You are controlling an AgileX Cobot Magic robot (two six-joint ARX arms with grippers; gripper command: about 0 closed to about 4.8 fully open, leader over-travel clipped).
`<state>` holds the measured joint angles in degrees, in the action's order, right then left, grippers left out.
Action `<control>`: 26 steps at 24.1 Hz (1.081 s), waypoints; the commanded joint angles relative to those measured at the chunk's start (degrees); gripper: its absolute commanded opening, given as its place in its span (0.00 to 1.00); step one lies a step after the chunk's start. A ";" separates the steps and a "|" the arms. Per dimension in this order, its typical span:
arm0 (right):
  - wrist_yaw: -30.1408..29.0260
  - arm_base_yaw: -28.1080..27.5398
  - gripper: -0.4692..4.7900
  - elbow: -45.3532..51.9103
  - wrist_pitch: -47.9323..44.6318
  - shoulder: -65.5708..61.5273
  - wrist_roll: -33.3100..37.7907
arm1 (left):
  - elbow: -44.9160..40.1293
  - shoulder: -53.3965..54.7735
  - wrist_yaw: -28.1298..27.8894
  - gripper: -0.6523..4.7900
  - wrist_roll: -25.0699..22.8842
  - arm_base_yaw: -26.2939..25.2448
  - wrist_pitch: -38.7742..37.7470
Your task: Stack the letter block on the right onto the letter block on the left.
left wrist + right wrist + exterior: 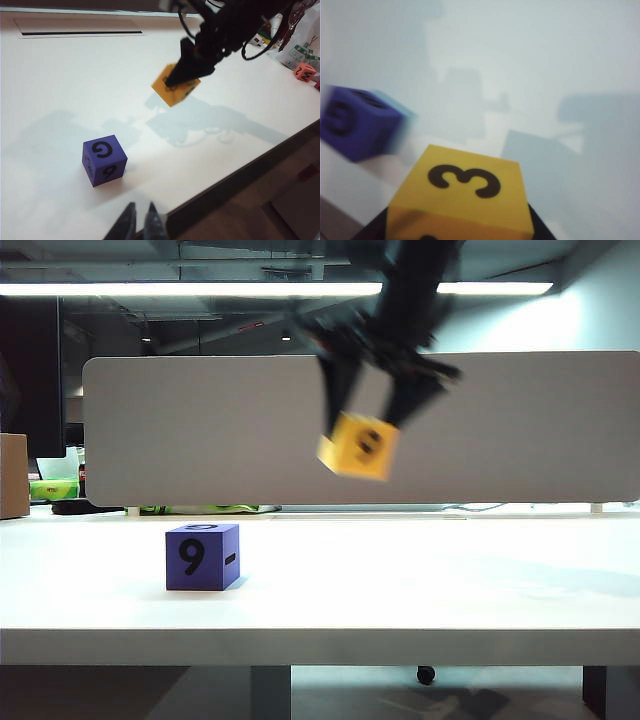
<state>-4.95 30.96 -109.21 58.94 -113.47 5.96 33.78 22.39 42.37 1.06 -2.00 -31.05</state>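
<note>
Exterior view: the right claw (372,430) grips the yellow block (360,446) in the air, tilted, at about two o'clock from the purple block (202,556) standing square on the desk (420,580). Left claw (139,224) nearly closed, empty, near the desk edge.

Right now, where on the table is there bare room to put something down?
Bare tabletop runs right of the purple block, below the yellow block held aloft by the right gripper. Clutter sits at the far edge near the orange block and at the back left.
</note>
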 commanded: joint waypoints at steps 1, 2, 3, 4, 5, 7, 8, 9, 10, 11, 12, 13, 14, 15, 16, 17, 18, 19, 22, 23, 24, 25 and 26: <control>-0.33 3.43 0.64 -6.75 0.07 -2.78 -0.04 | 0.42 -0.09 -1.86 0.17 -0.24 -0.13 1.97; -0.31 4.66 0.65 -9.31 0.44 -4.17 -0.31 | 0.44 -0.11 -2.78 0.17 -0.22 -0.13 2.10; -0.28 5.62 0.65 -11.34 0.85 -5.42 -0.77 | 0.44 -0.17 -3.48 0.17 -0.22 -0.13 2.29; -0.09 6.43 0.65 -13.35 1.44 -6.78 -1.46 | 0.44 -0.17 -4.00 0.17 -0.22 -0.13 2.45; 0.39 7.48 0.64 -15.85 2.49 -8.63 -2.03 | 0.44 -0.17 -4.31 0.17 -0.22 -0.13 2.51; 0.85 9.46 0.64 -21.53 5.66 -13.35 -3.02 | 0.44 -0.26 -5.11 0.17 -0.20 -0.13 2.43; 1.07 10.40 0.64 -24.24 7.21 -16.15 -6.36 | 0.44 -0.42 -5.14 0.17 -0.20 -0.13 2.54; 1.79 10.71 0.64 -25.05 8.13 -17.07 -8.22 | 0.44 -0.48 -5.11 0.17 -0.20 -0.13 2.54; 3.15 11.28 0.64 -25.75 9.11 -17.99 -10.03 | 0.44 -0.63 -5.11 0.17 -0.20 -0.13 2.47; 4.20 11.50 0.64 -25.86 9.62 -18.29 -10.80 | 0.44 -0.74 -5.14 0.17 -0.20 -0.13 2.43; 5.25 11.54 0.64 -25.83 9.94 -18.51 -10.99 | 0.44 -0.76 -5.11 0.17 -0.20 -0.13 2.45; 6.43 11.58 0.64 -25.83 10.12 -18.56 -11.02 | 0.44 -0.96 -5.11 0.17 -0.20 -0.13 2.40; 6.51 11.58 0.65 -25.83 10.10 -18.58 -11.26 | 0.44 -1.01 -5.11 0.17 -0.20 -0.11 2.43; 6.27 11.58 0.64 -25.83 9.60 -18.56 -13.25 | 0.44 -1.09 -5.11 0.17 -0.20 -0.11 2.43; 6.27 11.61 0.64 -25.83 9.18 -18.56 -14.16 | 0.44 -1.09 -5.14 0.17 -0.20 -0.11 2.45; 6.21 11.61 0.65 -25.83 8.96 -18.56 -14.16 | 0.44 -1.09 -5.14 0.17 -0.20 -0.11 2.45; 6.08 11.61 0.65 -25.83 8.90 -18.56 -14.19 | 0.42 -1.09 -5.14 0.17 -0.20 -0.11 2.43; 5.86 11.72 0.65 -25.83 8.61 -18.56 -15.15 | 0.44 -1.11 -5.14 0.17 -0.20 -0.11 2.43; 4.68 12.50 0.65 -25.83 6.86 -18.56 -16.50 | 0.44 -1.09 -5.14 0.17 -0.20 -0.11 2.45; 4.87 12.70 0.65 -25.83 6.51 -18.56 -16.48 | 0.44 -1.11 -5.14 0.17 -0.20 -0.11 2.43; 4.92 12.96 0.64 -25.81 6.10 -18.56 -16.44 | 0.44 -1.09 -5.09 0.17 -0.20 -0.11 2.43; 5.03 13.03 0.64 -25.81 5.68 -18.56 -15.98 | 0.44 -1.11 -5.09 0.17 -0.17 -0.11 2.40; 5.01 13.16 0.64 -25.81 5.20 -18.60 -14.47 | 0.44 -1.11 -5.09 0.17 -0.17 -0.11 2.43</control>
<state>0.10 43.90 -134.76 65.71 -132.51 -10.11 33.78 21.23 37.28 1.04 -2.00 -29.36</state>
